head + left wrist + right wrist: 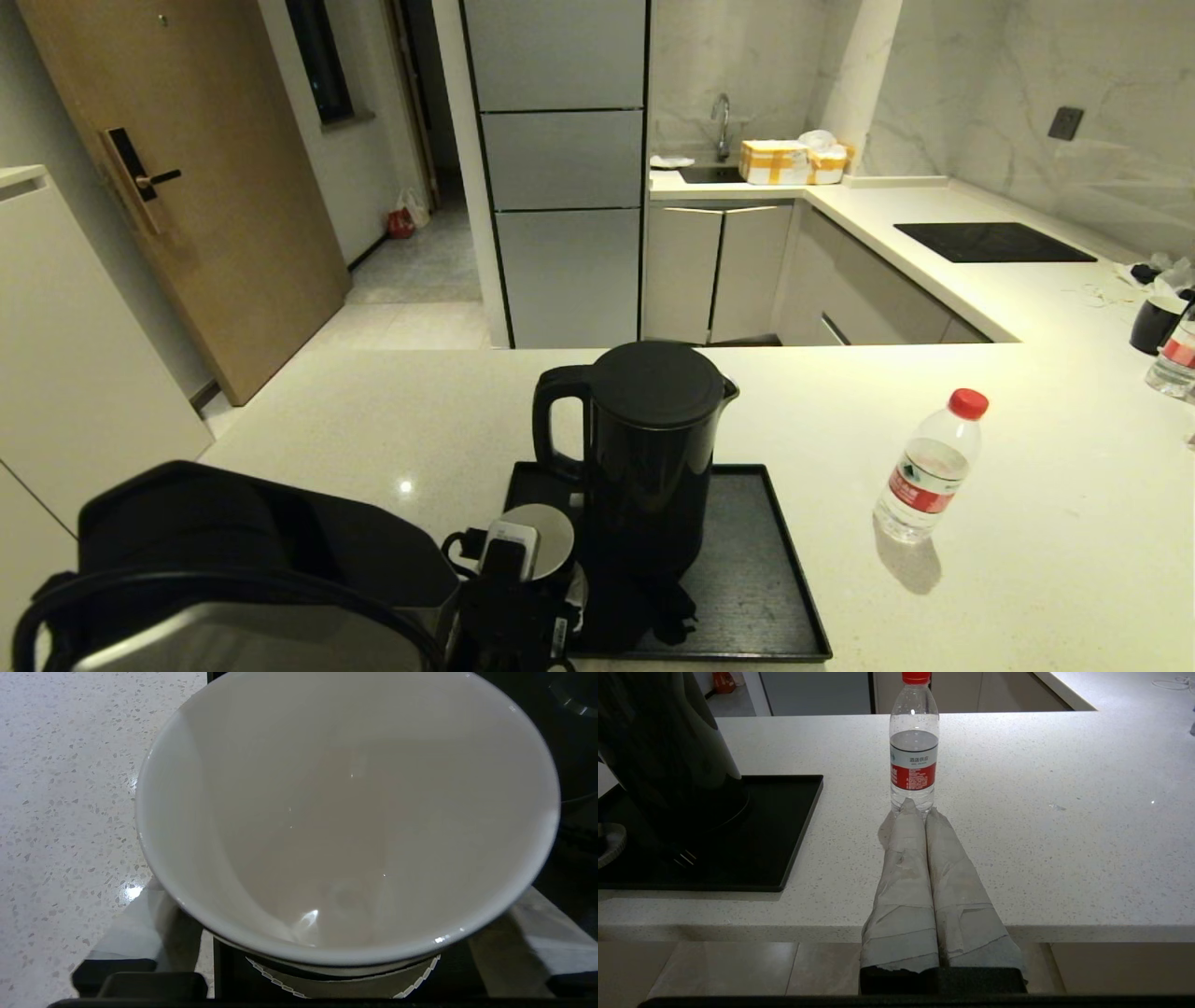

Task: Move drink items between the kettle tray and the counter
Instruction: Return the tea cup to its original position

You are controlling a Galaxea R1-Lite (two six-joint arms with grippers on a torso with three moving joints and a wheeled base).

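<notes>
Left hand astride cup — wrist-view only

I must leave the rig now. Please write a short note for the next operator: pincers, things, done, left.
Left pincer: fingers spread on both sides of the cup, over the tray's left end; whether it grips is unclear.
Right pincer: shut, empty, parked before the bottle.
Kettle: on the tray.
Bottle: upright on the counter, right of the tray.
Left: finish the cup move.

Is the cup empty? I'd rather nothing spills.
Empty. The left wrist view looks straight into the cup; its white inside is bare and dry, with only light glints at the bottom.
</notes>
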